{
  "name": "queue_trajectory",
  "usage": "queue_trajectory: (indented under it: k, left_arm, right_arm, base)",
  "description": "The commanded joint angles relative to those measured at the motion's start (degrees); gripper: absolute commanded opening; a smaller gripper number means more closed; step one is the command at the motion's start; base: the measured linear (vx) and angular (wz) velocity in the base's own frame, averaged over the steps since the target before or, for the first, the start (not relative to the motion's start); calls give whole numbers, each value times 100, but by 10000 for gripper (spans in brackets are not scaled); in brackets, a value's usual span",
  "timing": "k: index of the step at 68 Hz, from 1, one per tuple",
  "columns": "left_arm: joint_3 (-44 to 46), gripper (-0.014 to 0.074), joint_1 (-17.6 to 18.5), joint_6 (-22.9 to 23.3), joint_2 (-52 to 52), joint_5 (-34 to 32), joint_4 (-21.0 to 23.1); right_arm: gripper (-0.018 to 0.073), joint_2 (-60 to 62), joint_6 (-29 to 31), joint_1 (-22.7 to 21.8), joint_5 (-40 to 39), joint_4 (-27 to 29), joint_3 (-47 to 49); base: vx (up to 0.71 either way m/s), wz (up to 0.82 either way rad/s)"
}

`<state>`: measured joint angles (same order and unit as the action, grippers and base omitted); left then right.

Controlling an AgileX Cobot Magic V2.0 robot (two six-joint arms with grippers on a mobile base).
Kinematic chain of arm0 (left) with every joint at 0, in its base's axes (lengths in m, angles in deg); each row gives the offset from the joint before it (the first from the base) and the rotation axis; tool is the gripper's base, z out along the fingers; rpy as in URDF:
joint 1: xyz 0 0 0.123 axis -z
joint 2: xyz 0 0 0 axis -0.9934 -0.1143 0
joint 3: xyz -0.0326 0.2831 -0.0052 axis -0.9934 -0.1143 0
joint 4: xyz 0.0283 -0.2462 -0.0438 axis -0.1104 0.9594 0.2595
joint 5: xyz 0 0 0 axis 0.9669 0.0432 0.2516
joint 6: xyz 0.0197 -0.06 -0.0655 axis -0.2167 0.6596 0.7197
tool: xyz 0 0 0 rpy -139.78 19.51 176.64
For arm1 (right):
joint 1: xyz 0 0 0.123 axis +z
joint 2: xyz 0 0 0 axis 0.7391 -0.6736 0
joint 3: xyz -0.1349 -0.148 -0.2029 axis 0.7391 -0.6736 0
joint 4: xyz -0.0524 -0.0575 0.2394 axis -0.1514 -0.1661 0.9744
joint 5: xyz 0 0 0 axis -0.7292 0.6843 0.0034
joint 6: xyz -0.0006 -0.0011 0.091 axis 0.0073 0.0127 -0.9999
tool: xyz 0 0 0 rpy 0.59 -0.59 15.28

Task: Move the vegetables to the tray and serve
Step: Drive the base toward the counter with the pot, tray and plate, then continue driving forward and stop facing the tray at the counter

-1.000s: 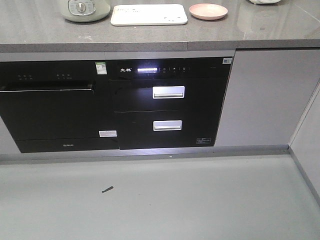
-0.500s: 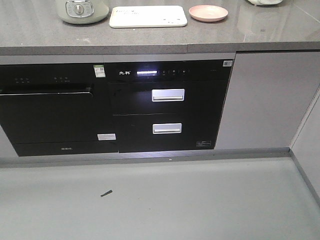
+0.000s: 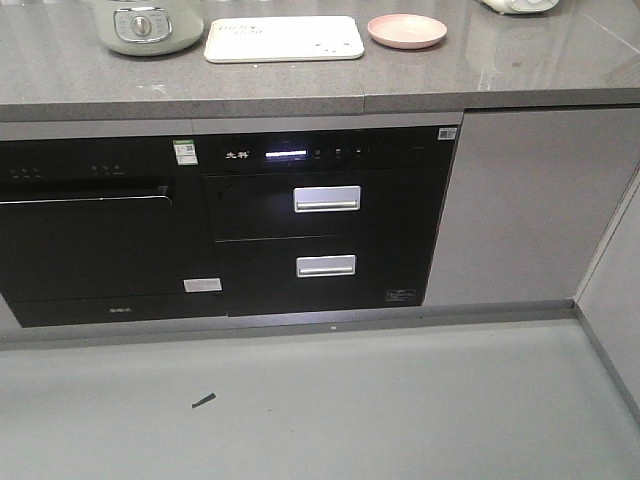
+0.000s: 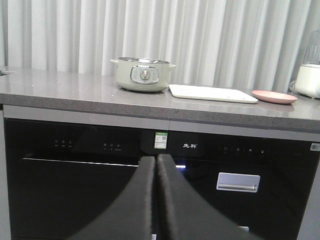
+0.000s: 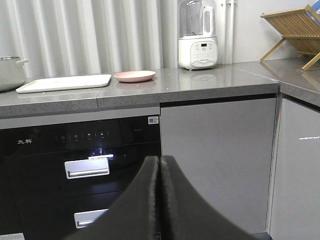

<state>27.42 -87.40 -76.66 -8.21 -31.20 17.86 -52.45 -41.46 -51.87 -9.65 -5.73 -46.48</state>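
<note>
Both the left claw [image 4: 156, 160] and right claw [image 5: 160, 161] are pinched closed, empty — an approach stage, I judge — tray [image 3: 285, 38] on the table [image 3: 450, 80] below and ahead, vegetables unseen; next means closing in.

On your counter [image 3: 450, 75], the tray [image 3: 284, 38] sits between the pot [image 3: 147, 25] on its left and the plate [image 3: 406, 30] on its right; the blender [image 5: 198, 35] stands further right. Below the tray you have two drawers [image 3: 325, 215], one above the other.

The cream-white rectangular tray [image 3: 285, 38] lies flat on the grey countertop [image 3: 480, 70].
</note>
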Motion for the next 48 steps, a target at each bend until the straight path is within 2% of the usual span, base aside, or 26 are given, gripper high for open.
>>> queue_trajectory:
  k: [1, 48]
  left_arm:
    - [-47, -6, 19, 56, -31, -399, 3]
    - [-47, -6, 19, 56, -31, -399, 3]
  right_arm:
    - [-4, 2, 32, -35, -390, -22, -35]
    - [-4, 2, 32, -35, -384, -22, -35]
  base:
    - [9, -5]
    - [10, -1]
